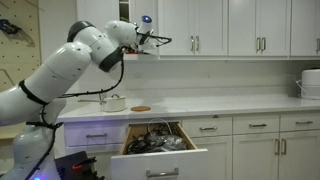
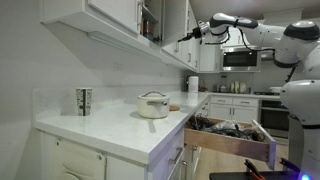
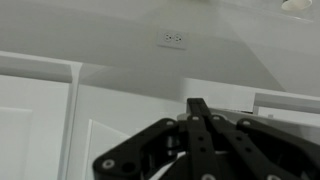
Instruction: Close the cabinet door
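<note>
- Wrist view showed the gripper [image 3: 198,112] from behind, its two black fingers [image 3: 190,135] drawn together to a single tip, with no gap and nothing visible between them.
- Beyond that tip lay white panelled fronts and a pale wall with an outlet [image 3: 172,38]; no contact with any surface could be made out there.
- In both exterior views the gripper [image 1: 157,42] [image 2: 188,36] was up at the row of wall cupboards, well above the counter [image 1: 230,106].
- The door [image 2: 175,24] stood swung out from its cupboard, with dark shelves showing just beside it; the fingertips were right at its outer edge, but I could not tell whether they touched it.
- The arm [image 1: 70,62] rose from low down and bent over the counter's end to reach that height.
- Under the cupboards, a pot [image 2: 153,104] sat on the counter and a cup [image 2: 84,100] stood apart from it nearer the wall corner.
- Below the counter edge a drawer [image 1: 160,160] was pulled far out, full of dark cables, its front jutting into the room beside the arm's base.
- The air between counter and cupboard undersides was open around the gripper.
</note>
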Motion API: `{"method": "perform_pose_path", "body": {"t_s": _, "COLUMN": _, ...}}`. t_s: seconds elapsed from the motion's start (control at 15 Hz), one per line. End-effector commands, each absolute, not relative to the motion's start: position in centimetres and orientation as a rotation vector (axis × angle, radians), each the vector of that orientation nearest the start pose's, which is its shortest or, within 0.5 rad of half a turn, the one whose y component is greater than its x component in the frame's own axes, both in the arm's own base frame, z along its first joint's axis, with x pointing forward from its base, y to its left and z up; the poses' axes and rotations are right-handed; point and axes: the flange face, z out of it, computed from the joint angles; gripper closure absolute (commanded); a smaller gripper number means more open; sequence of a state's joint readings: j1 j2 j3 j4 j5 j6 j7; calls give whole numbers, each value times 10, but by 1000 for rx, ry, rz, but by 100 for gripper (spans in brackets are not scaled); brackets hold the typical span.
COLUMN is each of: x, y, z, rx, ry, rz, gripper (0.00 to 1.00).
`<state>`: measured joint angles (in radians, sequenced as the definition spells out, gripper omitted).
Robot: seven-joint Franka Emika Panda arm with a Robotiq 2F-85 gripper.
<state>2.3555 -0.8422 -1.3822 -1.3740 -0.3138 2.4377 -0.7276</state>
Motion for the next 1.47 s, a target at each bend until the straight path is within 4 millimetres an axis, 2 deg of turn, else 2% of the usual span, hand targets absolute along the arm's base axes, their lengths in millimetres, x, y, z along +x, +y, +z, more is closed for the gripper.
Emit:
{"method": "perform_pose_path", "body": {"t_s": 0.0, "x": 607, "y": 224, "z": 747, "rx": -1763, "ry": -1360, "rz": -1486, "gripper": 100}}
{"method": "perform_pose_path", "body": {"t_s": 0.47, "x": 591, "y": 276, "z": 739, "rx": -1686, "ry": -1412, "rz": -1631, "gripper": 100}}
{"method": "perform_pose_path", "body": {"t_s": 0.67, "x": 585, "y": 290, "z": 738, "rx": -1662, "ry": -1438, "rz": -1645, "gripper": 100}}
{"method": "perform_pose_path", "body": {"t_s": 1.4, "x": 579, "y": 306, "z": 727, "rx": -1511, "ry": -1634, "rz": -1717, "gripper": 100}}
